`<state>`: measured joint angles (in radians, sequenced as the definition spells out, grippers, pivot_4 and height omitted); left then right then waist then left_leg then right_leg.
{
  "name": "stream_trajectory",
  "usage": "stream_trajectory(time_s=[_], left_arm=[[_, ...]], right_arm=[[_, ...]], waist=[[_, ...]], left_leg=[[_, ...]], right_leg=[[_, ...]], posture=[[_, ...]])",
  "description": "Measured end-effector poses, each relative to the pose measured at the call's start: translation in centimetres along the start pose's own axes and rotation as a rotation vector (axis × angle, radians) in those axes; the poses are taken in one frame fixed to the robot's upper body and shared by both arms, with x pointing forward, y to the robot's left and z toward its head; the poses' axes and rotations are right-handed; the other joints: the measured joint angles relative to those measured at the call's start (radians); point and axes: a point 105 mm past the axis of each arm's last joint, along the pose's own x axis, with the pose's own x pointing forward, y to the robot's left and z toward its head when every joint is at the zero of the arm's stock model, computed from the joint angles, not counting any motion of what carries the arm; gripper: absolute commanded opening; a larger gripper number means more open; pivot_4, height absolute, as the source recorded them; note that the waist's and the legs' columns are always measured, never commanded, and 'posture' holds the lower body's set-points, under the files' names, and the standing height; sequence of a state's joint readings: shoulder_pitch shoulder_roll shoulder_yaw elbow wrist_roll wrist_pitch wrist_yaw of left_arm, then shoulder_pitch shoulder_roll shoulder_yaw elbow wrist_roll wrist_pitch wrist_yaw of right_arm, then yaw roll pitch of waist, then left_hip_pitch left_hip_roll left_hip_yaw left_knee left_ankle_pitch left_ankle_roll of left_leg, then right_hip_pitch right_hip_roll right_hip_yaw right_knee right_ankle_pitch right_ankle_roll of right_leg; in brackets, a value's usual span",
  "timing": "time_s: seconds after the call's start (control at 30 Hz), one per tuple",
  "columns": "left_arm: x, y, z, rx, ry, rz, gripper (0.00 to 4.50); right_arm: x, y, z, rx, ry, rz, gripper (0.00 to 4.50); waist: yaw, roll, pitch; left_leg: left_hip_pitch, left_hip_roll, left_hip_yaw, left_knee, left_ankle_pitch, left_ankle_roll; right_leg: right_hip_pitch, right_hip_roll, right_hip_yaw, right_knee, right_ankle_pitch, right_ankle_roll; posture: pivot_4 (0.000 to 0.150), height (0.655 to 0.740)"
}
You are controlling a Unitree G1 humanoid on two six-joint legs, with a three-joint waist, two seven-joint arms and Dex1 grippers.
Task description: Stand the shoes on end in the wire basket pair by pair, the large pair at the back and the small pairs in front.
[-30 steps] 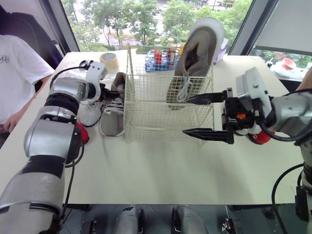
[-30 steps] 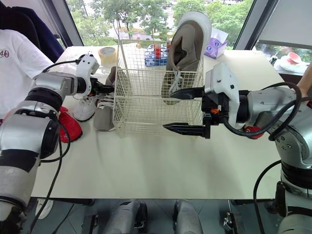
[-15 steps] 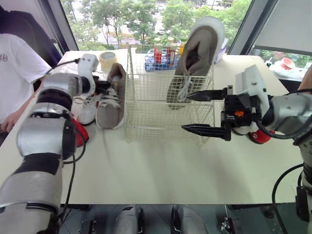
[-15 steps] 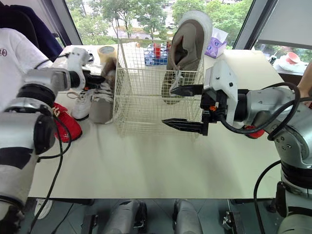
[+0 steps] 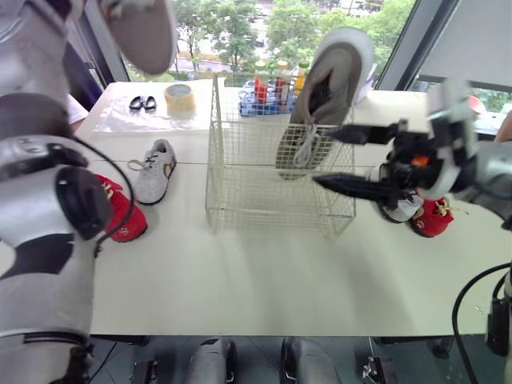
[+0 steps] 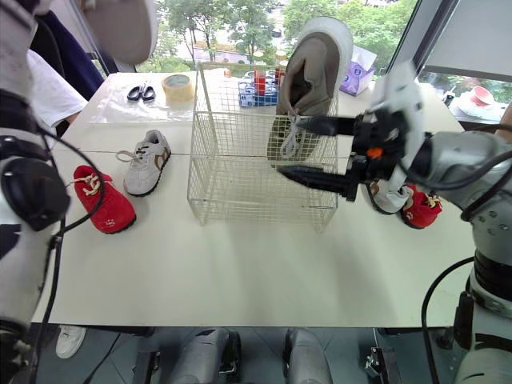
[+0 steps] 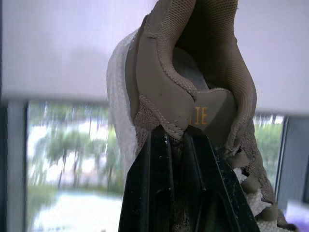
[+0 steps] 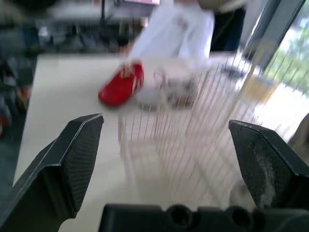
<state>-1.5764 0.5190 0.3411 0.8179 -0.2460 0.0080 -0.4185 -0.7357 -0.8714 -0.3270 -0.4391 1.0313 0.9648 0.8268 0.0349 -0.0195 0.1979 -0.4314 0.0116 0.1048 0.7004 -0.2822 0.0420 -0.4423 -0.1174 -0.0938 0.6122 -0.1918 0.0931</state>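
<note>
The wire basket [image 5: 272,164] stands mid-table. One large taupe shoe [image 5: 330,84] stands on end in its back right corner. Its mate [image 5: 146,32] hangs high above the table's far left, where my left gripper [image 7: 176,140] is shut on its side. My right gripper [image 5: 322,157] hovers open at the basket's right side, level with the standing shoe's laces, holding nothing. A small white shoe [image 5: 154,170] and a small red shoe [image 5: 122,212] lie left of the basket. Another small white shoe [image 5: 400,210] and red shoe [image 5: 434,219] lie to its right, behind my right arm.
A tape roll [image 5: 179,98] and scissors [image 5: 144,102] lie at the far left of the table. A blue crate of bottles [image 5: 268,94] stands behind the basket. A person in a white shirt [image 6: 50,88] is at the table's left edge.
My left arm has lifted the large taupe shoe from the table beside the basket to high above it. My right gripper has drifted slightly right and up, still open.
</note>
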Motion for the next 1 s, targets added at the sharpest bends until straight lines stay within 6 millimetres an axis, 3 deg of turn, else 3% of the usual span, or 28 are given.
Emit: stream_trajectory(time_s=[0.1, 0.2, 0.3, 0.47, 0.77, 1.0], left_arm=[[0.3, -5.2, 1.1, 0.044, -0.167, -0.091, 0.01], [-0.4, -9.2, -0.7, 0.041, -0.213, -0.138, 0.01], [-1.2, -11.6, -2.8, 0.069, -0.203, -0.166, 0.01], [-2.3, -12.8, -3.9, 0.134, -0.25, -0.153, 0.01], [-6.6, -13.1, -11.2, 0.147, -0.072, -0.127, 0.01], [-8.8, -13.4, -12.5, 0.133, 0.002, -0.118, 0.01]], right_arm=[[-0.9, 0.1, 1.9, 0.043, -0.104, 0.002, 4.5], [-2.0, 0.0, 2.4, 0.087, -0.152, -0.038, 4.5], [-3.0, -0.2, 2.0, 0.133, -0.153, -0.094, 4.5], [-3.6, -0.1, 1.7, 0.144, -0.132, -0.148, 4.5], [-3.9, 0.1, 1.7, 0.147, -0.103, -0.178, 4.5], [-3.9, 0.1, 1.8, 0.146, -0.125, -0.167, 4.5]], waist=[[0.008, 0.0, -0.001], [0.005, 0.0, -0.001], [-0.003, 0.0, -0.001], [-0.004, 0.0, -0.001], [0.004, 0.0, -0.001], [0.003, 0.001, -0.001]], left_leg=[[0.002, -0.001, 0.0, 0.0, 0.0, 0.001], [0.004, -0.001, 0.001, 0.0, -0.001, 0.001], [0.004, 0.001, 0.002, 0.0, -0.002, 0.004], [0.005, 0.002, 0.002, -0.001, -0.003, 0.006], [0.004, 0.001, 0.002, 0.0, -0.004, 0.008], [0.005, 0.001, 0.001, 0.0, -0.004, 0.008]], right_leg=[[0.003, -0.001, 0.0, -0.001, 0.0, 0.0], [0.004, -0.001, 0.0, -0.001, 0.0, 0.0], [0.001, 0.0, 0.002, 0.0, 0.0, 0.0], [0.0, 0.001, 0.002, 0.001, 0.0, 0.0], [0.001, 0.0, 0.002, 0.0, 0.0, 0.0], [0.001, 0.0, 0.002, 0.001, 0.0, 0.0]], posture=[[0.15, 0.74], [0.15, 0.74], [0.15, 0.74], [0.15, 0.74], [0.15, 0.74], [0.15, 0.74]])
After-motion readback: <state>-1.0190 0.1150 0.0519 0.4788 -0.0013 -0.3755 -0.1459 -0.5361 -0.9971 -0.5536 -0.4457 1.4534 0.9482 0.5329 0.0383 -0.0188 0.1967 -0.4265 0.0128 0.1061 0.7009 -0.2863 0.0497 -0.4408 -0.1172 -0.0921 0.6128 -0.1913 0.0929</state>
